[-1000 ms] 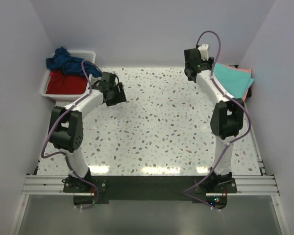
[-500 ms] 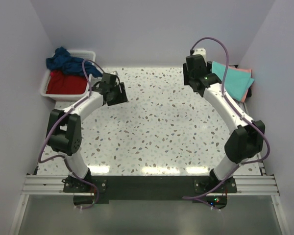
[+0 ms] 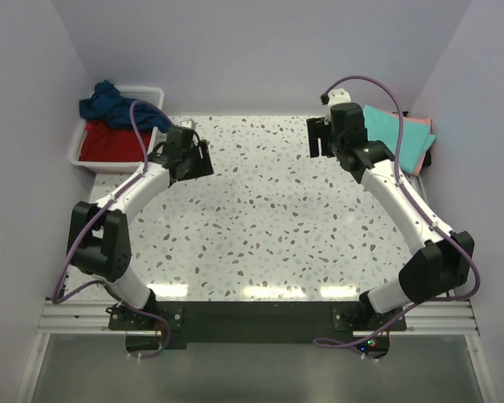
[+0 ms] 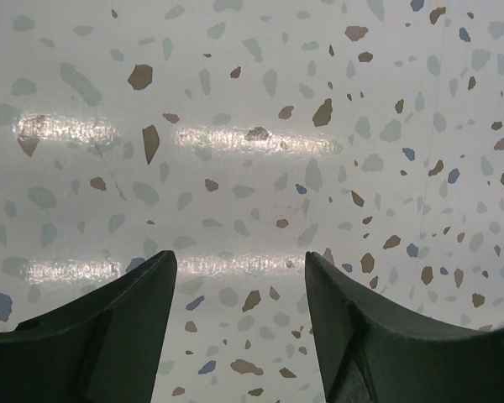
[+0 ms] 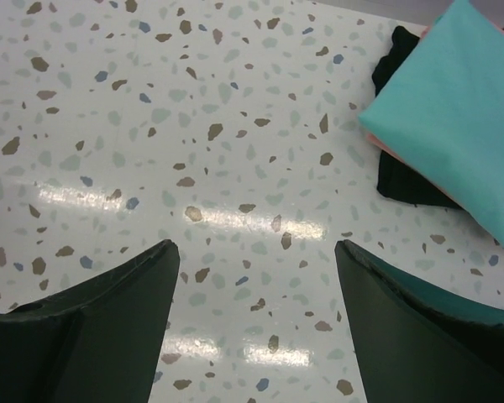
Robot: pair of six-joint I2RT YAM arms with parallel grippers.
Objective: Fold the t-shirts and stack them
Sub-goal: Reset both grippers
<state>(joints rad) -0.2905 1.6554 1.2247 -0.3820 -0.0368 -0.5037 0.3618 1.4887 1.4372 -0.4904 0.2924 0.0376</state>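
A folded turquoise-teal t-shirt (image 3: pixel 395 134) lies on top of a stack at the back right, over a salmon-pink one (image 3: pixel 419 124) and a black one (image 5: pixel 407 180); it also shows in the right wrist view (image 5: pixel 454 117). A navy blue t-shirt (image 3: pixel 109 102) and a red one (image 3: pixel 109 143) lie crumpled in the tub at the back left. My right gripper (image 3: pixel 321 138) (image 5: pixel 254 252) is open and empty, just left of the stack. My left gripper (image 3: pixel 200 159) (image 4: pixel 241 260) is open and empty over bare table, right of the tub.
The white plastic tub (image 3: pixel 155 91) stands at the table's back left corner. The speckled tabletop (image 3: pixel 269 227) lies between the arms. Purple walls close in at the back and both sides.
My right arm has stretched out and its gripper has swung left off the stack toward the table's middle. My left gripper has risen slightly.
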